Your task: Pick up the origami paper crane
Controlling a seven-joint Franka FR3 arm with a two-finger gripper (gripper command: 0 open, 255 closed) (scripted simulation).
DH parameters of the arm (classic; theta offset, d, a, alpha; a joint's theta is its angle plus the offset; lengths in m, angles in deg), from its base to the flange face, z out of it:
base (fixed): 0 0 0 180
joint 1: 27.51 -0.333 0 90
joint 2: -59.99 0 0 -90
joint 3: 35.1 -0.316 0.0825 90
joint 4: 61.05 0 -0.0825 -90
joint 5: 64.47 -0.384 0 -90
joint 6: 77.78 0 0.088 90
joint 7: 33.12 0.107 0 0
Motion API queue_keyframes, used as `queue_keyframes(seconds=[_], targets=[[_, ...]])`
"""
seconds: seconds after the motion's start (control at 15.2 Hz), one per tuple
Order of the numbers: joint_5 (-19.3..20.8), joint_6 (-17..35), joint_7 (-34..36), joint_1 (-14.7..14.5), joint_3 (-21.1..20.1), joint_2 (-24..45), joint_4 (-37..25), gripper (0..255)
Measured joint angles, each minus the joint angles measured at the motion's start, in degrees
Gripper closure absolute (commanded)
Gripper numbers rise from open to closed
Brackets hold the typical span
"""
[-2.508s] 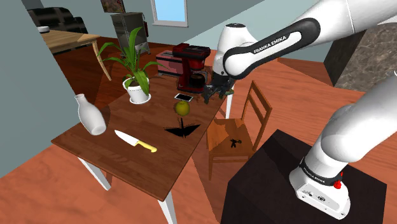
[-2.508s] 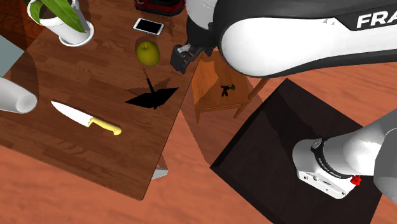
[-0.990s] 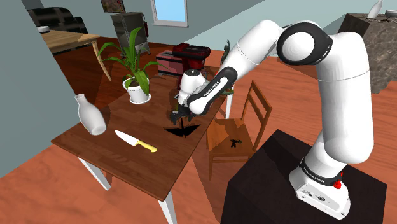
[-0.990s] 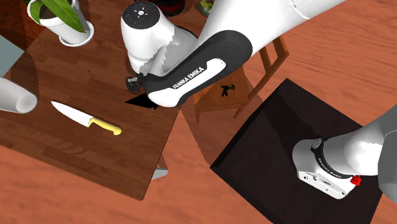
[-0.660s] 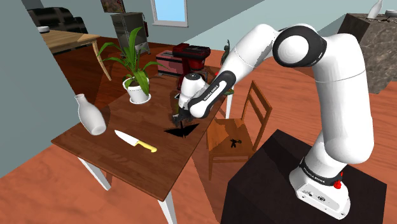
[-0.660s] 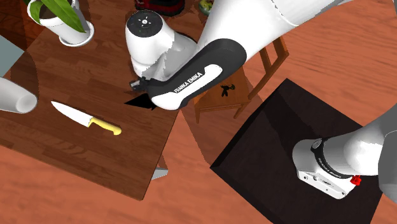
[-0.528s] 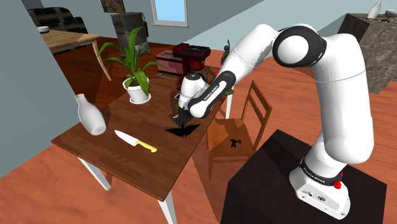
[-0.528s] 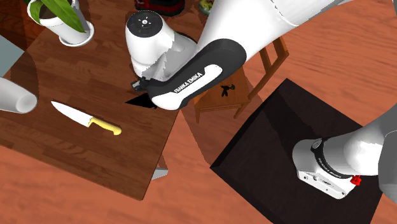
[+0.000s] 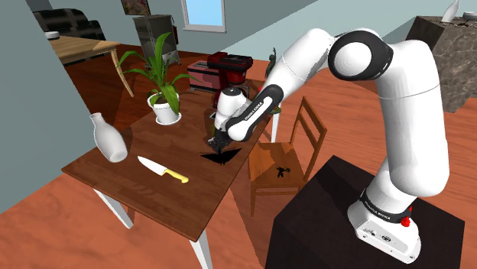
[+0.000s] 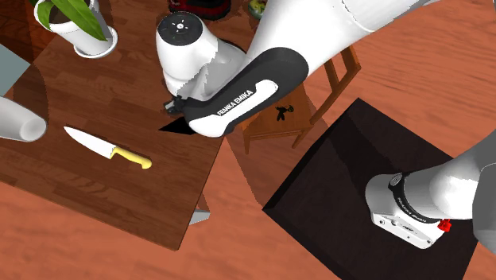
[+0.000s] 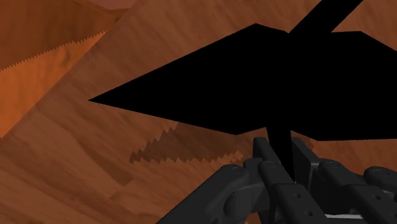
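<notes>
Shoulder view: the all-black two-finger gripper (image 9: 216,145) was down on the flat black folded-paper crane (image 9: 224,158), mid-frame on the brown wooden table (image 9: 153,195). Second exterior view: a wingtip poked out left of centre. Wrist view: the fingers pinched its thin upright fold, so I'd lift slowly and straight. Earlier the gripper hung well up-right of it.

The table (image 9: 164,200) holds a knife (image 9: 162,169), a white vase (image 9: 108,138), a potted plant (image 9: 163,84) and what may be a red coffee machine (image 9: 226,64), a chair (image 9: 289,150) just beside it.
</notes>
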Motion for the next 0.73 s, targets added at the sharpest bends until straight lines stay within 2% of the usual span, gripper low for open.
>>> queue_keyframes(seconds=[0.73], targets=[[-2.05,-5.98,-1.48,1.40,-1.90,-6.08,0.11,255]])
